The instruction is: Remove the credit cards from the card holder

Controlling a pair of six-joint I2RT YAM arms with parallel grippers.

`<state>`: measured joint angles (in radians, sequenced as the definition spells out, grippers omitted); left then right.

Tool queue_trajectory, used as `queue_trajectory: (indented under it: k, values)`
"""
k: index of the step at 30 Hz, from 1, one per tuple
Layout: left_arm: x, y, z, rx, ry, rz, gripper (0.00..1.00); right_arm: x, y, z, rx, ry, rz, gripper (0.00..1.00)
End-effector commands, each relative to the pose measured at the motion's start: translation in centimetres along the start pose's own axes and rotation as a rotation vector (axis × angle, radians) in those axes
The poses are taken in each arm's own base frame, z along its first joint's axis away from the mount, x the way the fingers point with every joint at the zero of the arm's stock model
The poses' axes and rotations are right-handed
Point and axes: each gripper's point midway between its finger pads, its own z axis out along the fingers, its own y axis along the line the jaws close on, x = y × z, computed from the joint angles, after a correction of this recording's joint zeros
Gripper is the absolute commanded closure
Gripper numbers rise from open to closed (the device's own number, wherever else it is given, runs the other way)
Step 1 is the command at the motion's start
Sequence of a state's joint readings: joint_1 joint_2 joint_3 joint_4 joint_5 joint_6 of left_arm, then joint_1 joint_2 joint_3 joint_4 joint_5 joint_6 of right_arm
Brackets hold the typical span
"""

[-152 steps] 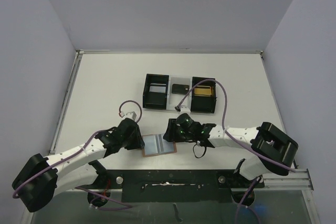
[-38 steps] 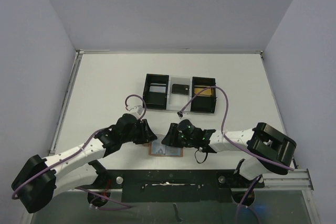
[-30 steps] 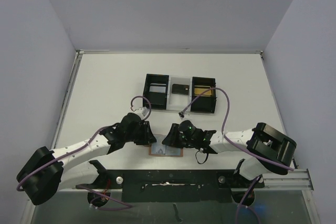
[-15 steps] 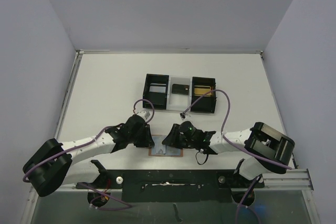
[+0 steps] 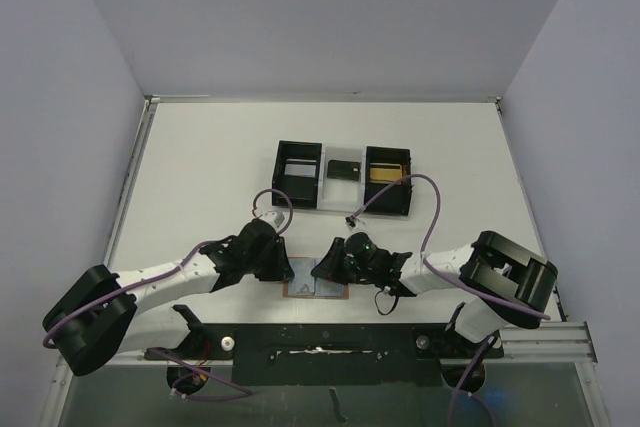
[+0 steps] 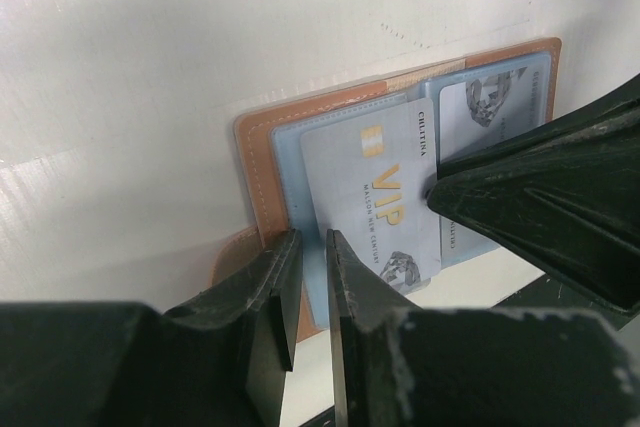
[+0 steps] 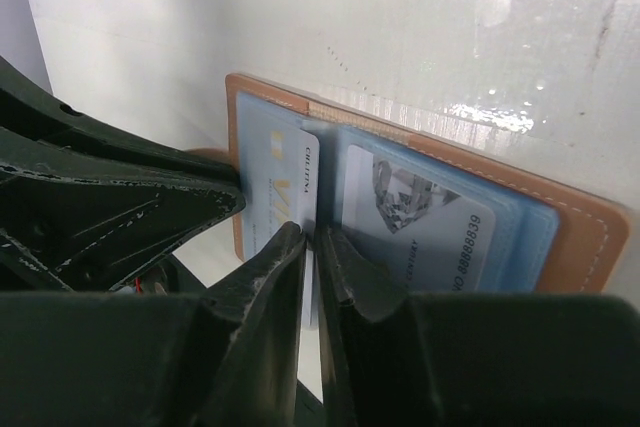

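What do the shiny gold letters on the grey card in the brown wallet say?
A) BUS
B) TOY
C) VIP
C: the left wrist view shows big gold letters spelling VIP on the pale silver-grey card, which lies on the light blue lining of the open tan-brown leather wallet.

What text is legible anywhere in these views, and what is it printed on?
"VIP": gold letters on the silver card in the wallet.
"CHLTINA", as far as it can be read: small letters along that card's edge.
"8839": the last digits of a number on the second card; earlier digits unclear.
The small line under "VIP" is too small to read.
Overhead view: nothing readable.
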<state>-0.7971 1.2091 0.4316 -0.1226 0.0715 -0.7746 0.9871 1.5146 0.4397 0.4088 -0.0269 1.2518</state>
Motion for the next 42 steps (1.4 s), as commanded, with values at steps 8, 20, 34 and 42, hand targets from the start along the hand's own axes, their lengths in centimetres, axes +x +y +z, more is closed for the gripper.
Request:
queue_trajectory:
  k: [8, 20, 34, 42]
  values:
    - [1.1, 1.8, 0.3, -0.051, 0.011, -0.001, 0.85, -0.8, -1.1, 0.8, 0.120, -0.028, -0.012, 0.78]
    - [1.1, 2.2, 0.3, -0.067, -0.003, -0.010, 0.85, -1.1, 0.6, 0.5, 0.046, -0.038, -0.063, 1.00]
    - [0.6, 1.8, 0.2, -0.066, -0.008, -0.004, 0.84, -2.8, 0.3, -1.4, -0.014, -0.067, -0.003, 1.00]
    - [-4.6, -4.5, -4.0, 0.087, -0.190, -0.015, 0.57, -2.5, 0.3, -0.9, -0.034, -0.049, 0.014, 1.00]
